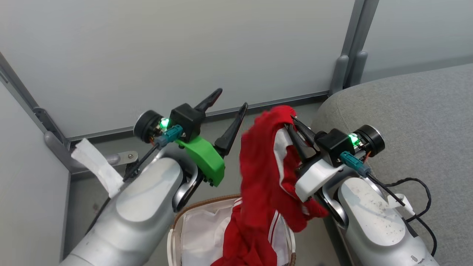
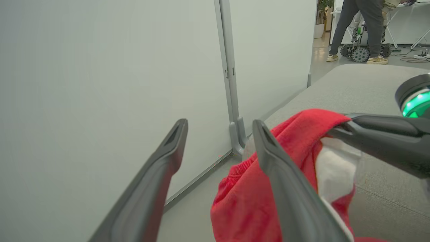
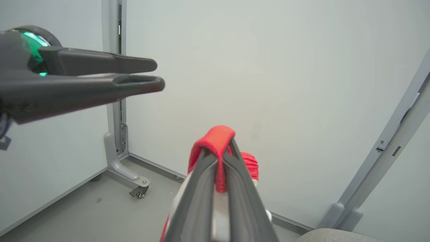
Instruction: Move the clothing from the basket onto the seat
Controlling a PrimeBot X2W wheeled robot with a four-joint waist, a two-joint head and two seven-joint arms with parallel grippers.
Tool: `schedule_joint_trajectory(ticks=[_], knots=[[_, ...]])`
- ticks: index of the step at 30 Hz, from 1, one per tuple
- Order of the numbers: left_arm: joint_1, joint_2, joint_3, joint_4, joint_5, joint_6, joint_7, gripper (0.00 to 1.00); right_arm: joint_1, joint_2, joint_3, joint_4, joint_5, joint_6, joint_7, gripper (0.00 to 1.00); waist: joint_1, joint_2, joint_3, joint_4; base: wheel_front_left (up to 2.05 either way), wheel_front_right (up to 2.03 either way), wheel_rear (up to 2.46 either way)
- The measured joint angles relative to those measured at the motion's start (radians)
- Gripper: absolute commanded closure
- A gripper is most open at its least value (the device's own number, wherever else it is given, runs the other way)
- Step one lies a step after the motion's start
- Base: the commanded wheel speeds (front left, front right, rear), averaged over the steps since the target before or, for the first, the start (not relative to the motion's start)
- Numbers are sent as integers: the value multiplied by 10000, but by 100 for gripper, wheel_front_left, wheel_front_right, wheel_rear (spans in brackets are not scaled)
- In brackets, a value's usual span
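Holding a red garment up with my right claw [image 1: 292, 123]: both dark fingers are pinched together on a folded edge of the clothing [image 1: 262, 166], and the fabric loops over the fingertips. The right forearm rises from the lower right of the head view, with the wrist angled up and inward and the fingers pointing toward the other arm. From the pinch the clothing hangs down below the claw, its lower end trailing into the basket [image 1: 184, 213]. The basket sits beneath and between both arms, with its white liner [image 1: 201, 229] showing. The seat [image 1: 406, 111] lies just to the outer side of the right claw, its rounded grey edge close by the wrist.

My left claw [image 1: 232, 98] is spread wide with nothing between its fingers. It's lifted to about the same height, fingers pointing up and away toward the pale partition wall [image 1: 184, 48]. The garment hangs just beside its inner finger; in the left wrist view the red cloth sits right behind that finger, and I can't tell whether they touch. Far beyond the left claw, past the seat's end, a person's legs [image 2: 373, 20] stand by a wheeled machine [image 2: 361, 52].
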Motion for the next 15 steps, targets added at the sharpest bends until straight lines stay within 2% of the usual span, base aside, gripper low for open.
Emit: schedule_joint_trajectory(ticks=[5,15], knots=[[1305,-150,769,-587,92,44,-63,0,84,0,-257,-88,-150,0,0,100,0,0,80,0,0,0,0],[3774,-485,2220,-1106,1112,25,-63,0,237,-2,-786,-159,-332,0,0,100,0,0,199,-45,0,0,0]])
